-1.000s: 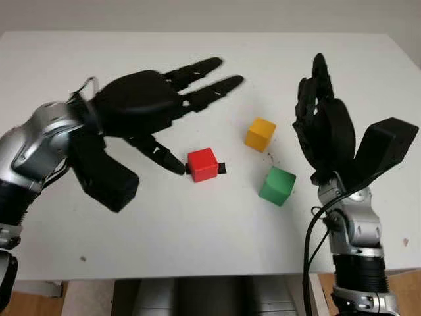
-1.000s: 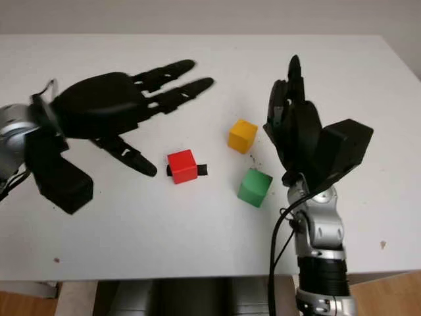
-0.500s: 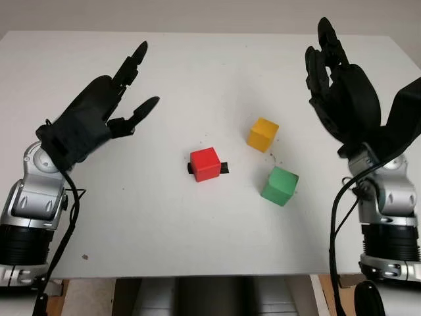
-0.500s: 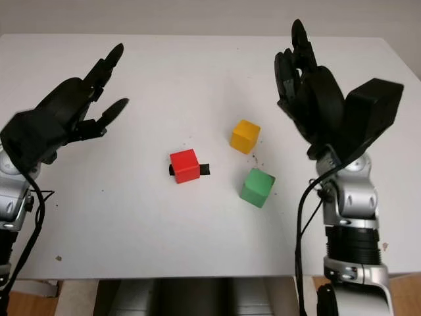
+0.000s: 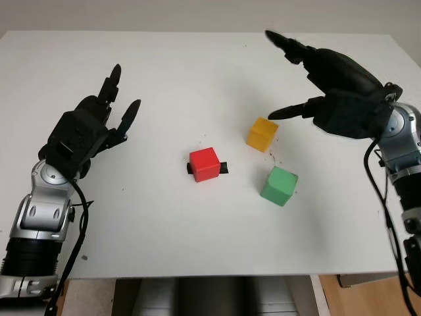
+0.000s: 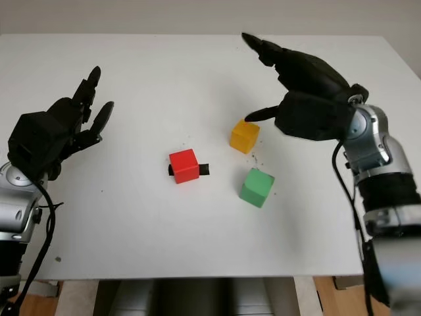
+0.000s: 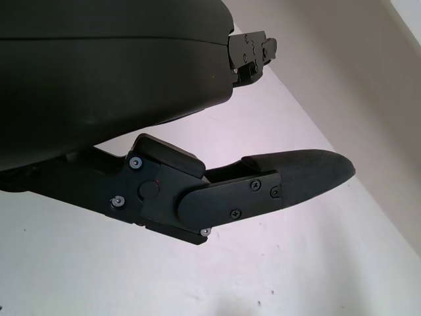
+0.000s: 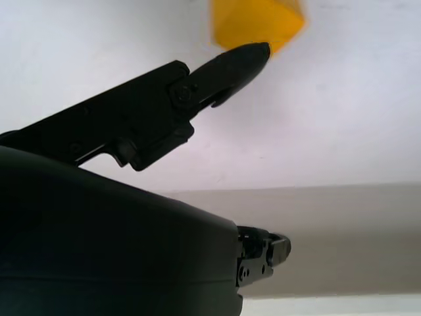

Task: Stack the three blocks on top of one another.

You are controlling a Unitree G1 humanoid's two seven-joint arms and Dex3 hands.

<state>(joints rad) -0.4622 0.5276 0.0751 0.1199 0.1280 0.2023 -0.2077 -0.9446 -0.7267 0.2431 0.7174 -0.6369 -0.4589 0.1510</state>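
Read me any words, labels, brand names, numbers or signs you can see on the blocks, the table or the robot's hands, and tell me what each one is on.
There is none to read.
The red block, yellow block and green block have plain faces.
The white table bears no print.
The left hand, open over the table's left side, and the right hand, open above the yellow block, show no lettering.

left robot hand [image 5: 89,128] back at left, right robot hand [image 5: 335,89] now above yellow block [image 5: 262,134]

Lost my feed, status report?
Left hand open, table's left. Right hand open, above yellow block. Red block, green block unstacked. Nothing in the way.
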